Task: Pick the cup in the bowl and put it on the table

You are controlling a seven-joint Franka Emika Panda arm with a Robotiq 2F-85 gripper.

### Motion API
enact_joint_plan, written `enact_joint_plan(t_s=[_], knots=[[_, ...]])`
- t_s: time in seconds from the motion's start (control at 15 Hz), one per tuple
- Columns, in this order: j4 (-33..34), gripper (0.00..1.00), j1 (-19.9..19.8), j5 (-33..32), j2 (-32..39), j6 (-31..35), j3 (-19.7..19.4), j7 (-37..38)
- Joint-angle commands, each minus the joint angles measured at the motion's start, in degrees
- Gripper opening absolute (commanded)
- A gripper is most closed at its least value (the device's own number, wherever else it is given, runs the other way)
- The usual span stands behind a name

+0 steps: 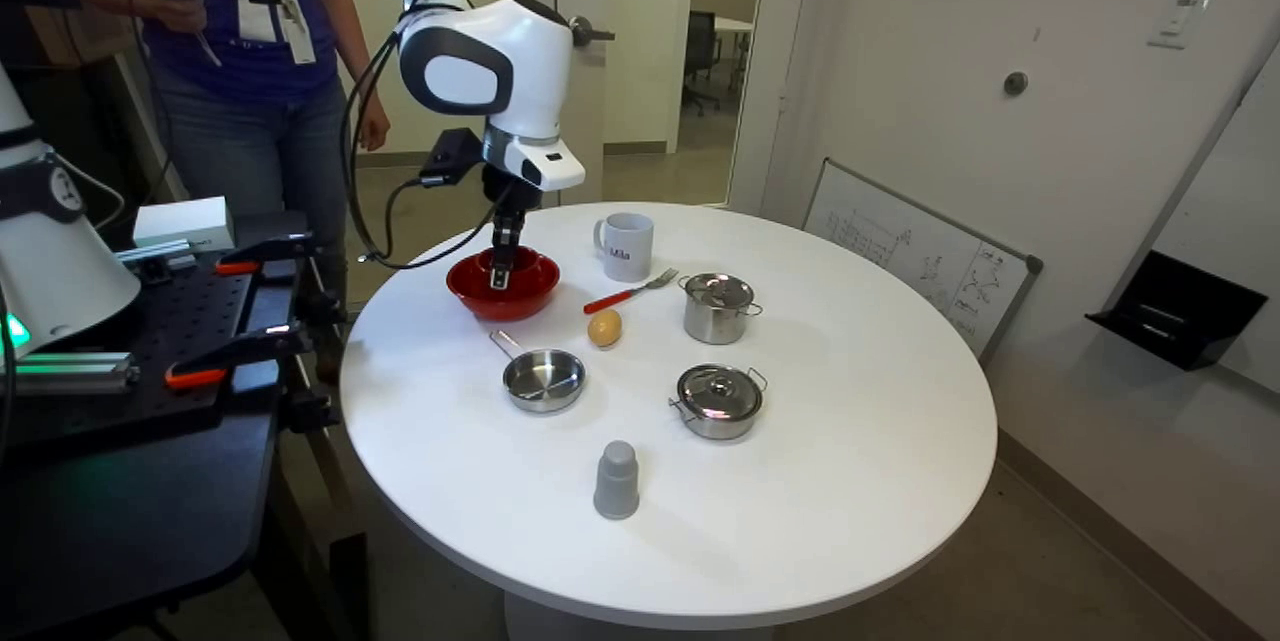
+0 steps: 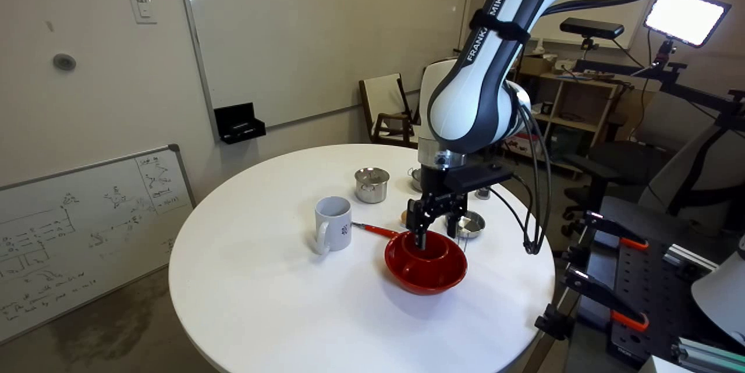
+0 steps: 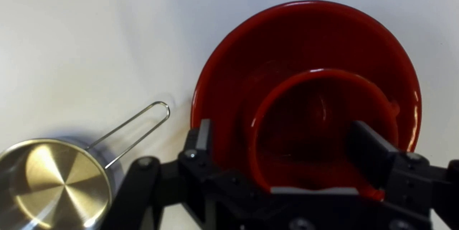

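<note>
1 lamp [image 2: 687, 15] blown out in ext. view; wrist view soft, bowl [image 3: 304, 40] v. dark.

1. A white mug [image 1: 628, 248], upright, with dark print.
2. A red-handled fork [image 1: 632, 292], lying near the mug.
3. A rounded yellow thing [image 1: 604, 328] near the fork.
4. A metal pan [image 1: 543, 381] with a wire handle.
5. A tall metal pot [image 1: 716, 320]; near it, a lower lidded pot [image 1: 718, 403].
6. A grey bottle-shaped thing [image 1: 617, 483], upright.
7. A whiteboard [image 1: 912, 259] with writing, leaning on the wall [image 1: 900, 71].
</note>
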Motion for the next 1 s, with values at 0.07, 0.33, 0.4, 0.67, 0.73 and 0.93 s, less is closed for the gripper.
enact_joint_plan(t_s=[0.07,0.33,0.4,0.67,0.73,0.93], knots=[[2.43,0.55,1.04,2.04,3.58,0.90,-0.92,1.75],[2.21,0.24,1.71,1.59,2.90,0.68,-1.94,3.31],[1.99,0.17,2.03,1.41,2.46,0.73,-2.24,3.71],[1.14,0.00,3.43,0.83,0.71,0.82,-3.57,5.07],[1.13,0.00,3.80,0.70,0.53,0.78,-3.94,5.42],[0.57,0.02,4.74,0.30,-0.55,0.78,-4.91,5.98]])
